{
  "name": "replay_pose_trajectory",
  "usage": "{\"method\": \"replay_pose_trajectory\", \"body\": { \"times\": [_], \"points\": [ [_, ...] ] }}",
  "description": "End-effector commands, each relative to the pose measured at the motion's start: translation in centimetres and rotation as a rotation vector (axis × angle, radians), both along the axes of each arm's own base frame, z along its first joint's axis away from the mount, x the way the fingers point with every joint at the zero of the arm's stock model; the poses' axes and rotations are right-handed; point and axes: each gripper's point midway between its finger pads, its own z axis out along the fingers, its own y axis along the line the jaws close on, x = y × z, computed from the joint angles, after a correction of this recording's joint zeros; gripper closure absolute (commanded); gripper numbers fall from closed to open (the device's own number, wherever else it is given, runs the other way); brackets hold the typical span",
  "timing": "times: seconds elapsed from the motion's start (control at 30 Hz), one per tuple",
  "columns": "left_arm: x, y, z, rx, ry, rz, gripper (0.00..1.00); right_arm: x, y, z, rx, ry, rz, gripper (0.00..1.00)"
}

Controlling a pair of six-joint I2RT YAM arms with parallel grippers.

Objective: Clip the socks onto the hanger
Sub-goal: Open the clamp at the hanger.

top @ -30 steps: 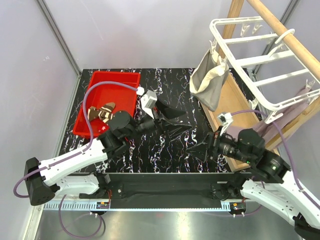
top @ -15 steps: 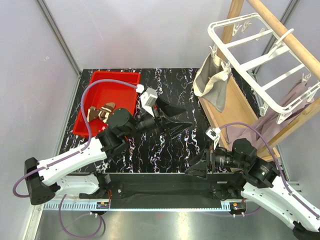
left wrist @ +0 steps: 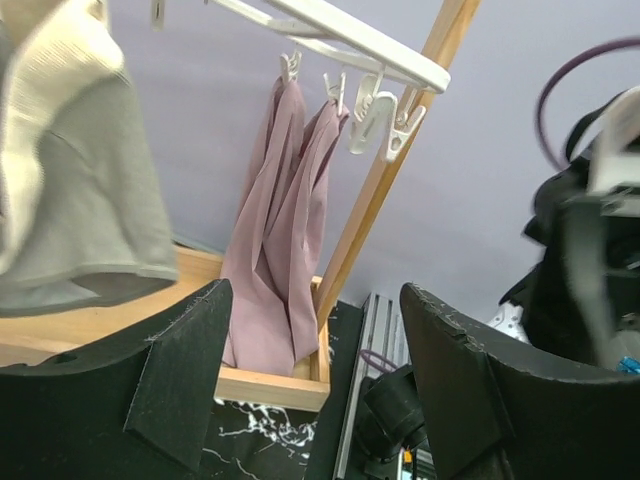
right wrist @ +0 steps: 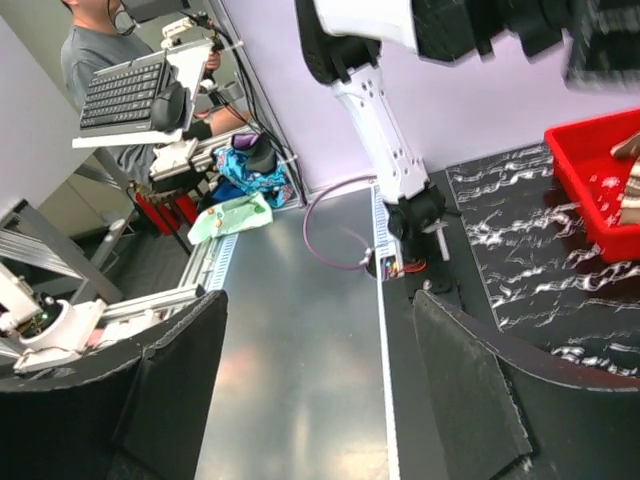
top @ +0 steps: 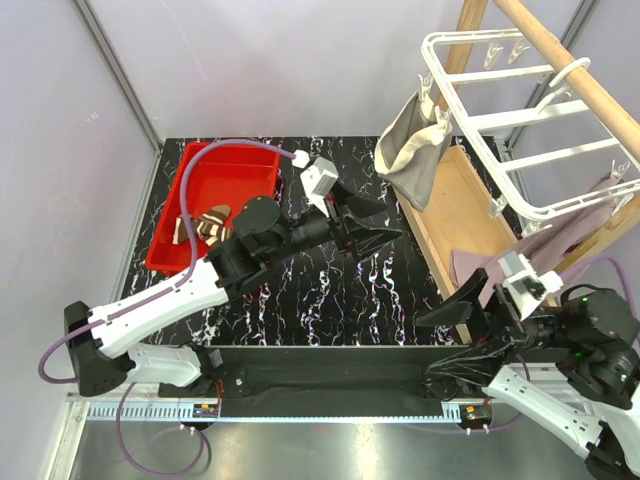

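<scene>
The white grid hanger [top: 520,130] hangs from a wooden pole at the upper right. A beige-grey sock [top: 410,150] is clipped to its left edge, and mauve-pink socks [top: 590,215] hang at its right side. In the left wrist view I see the beige-grey sock [left wrist: 80,200], the mauve-pink socks [left wrist: 275,230], the hanger's bar [left wrist: 350,45] and free clips [left wrist: 375,110]. A brown-and-cream striped sock [top: 205,225] lies in the red tub [top: 215,165]. My left gripper [top: 370,232] [left wrist: 312,300] is open, empty and raised mid-table, facing the hanger. My right gripper [top: 455,308] [right wrist: 318,305] is open and empty at the near right.
A wooden frame base [top: 465,215] stands under the hanger, with a slanted wooden post [left wrist: 390,170]. The right wrist view looks left past the table's near edge to the left arm's base [right wrist: 385,140], a metal floor [right wrist: 290,350] and the tub [right wrist: 595,175].
My left gripper has risen and moved right toward the hanger. My right arm has pulled back to the near right corner and turned left. The hanger and the beige-grey sock swung.
</scene>
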Motion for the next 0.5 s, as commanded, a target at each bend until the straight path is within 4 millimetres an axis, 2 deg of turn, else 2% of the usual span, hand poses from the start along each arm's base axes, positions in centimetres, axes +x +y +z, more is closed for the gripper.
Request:
{"method": "replay_pose_trajectory", "body": {
  "times": [0.0,0.03,0.07,0.1,0.13,0.17,0.2,0.27,0.33,0.37,0.43,0.47],
  "points": [
    [0.5,-0.7,1.6,-0.019,-0.044,0.007,0.27,-0.6,-0.7,3.1,0.041,-0.092,0.004,0.19],
    [0.5,-1.0,2.1,-0.027,-0.056,-0.001,0.27,-0.3,-1.0,4.5,0.054,-0.101,-0.03,0.19],
    [0.6,-1.1,2.3,-0.031,-0.064,-0.001,0.27,1.3,-1.2,5.3,0.064,-0.087,-0.134,0.18],
    [0.9,-1.8,1.7,-0.018,-0.069,-0.001,0.26,2.0,-2.0,6.4,0.068,-0.071,-0.207,0.18],
    [1.2,-2.0,2.2,-0.035,-0.086,0.009,0.25,3.4,-2.1,6.7,0.057,-0.044,-0.283,0.18],
    [1.6,-2.2,2.1,-0.038,-0.096,0.019,0.23,6.1,-3.0,7.2,0.06,-0.011,-0.447,0.22],
    [2.2,-2.8,1.6,-0.032,-0.113,0.033,0.2,7.5,-3.6,6.6,0.023,0.034,-0.532,0.25],
    [3.3,-3.3,1.9,-0.059,-0.149,0.076,0.18,10.1,-4.4,7.3,0.019,0.082,-0.674,0.27],
    [4.9,-4.3,1.5,-0.062,-0.181,0.125,0.16,11.8,-3.8,6.8,-0.011,0.123,-0.724,0.3],
    [5.1,-4.6,2.1,-0.078,-0.202,0.134,0.14,12.5,-3.9,6.5,-0.027,0.137,-0.758,0.32],
    [5.9,-6.1,1.5,-0.072,-0.243,0.13,0.12,13.9,-4.2,6.5,-0.04,0.168,-0.831,0.35],
    [6.2,-6.5,2.2,-0.083,-0.267,0.135,0.12,14.3,-4.6,6.1,-0.051,0.18,-0.866,0.35]
  ]
}}
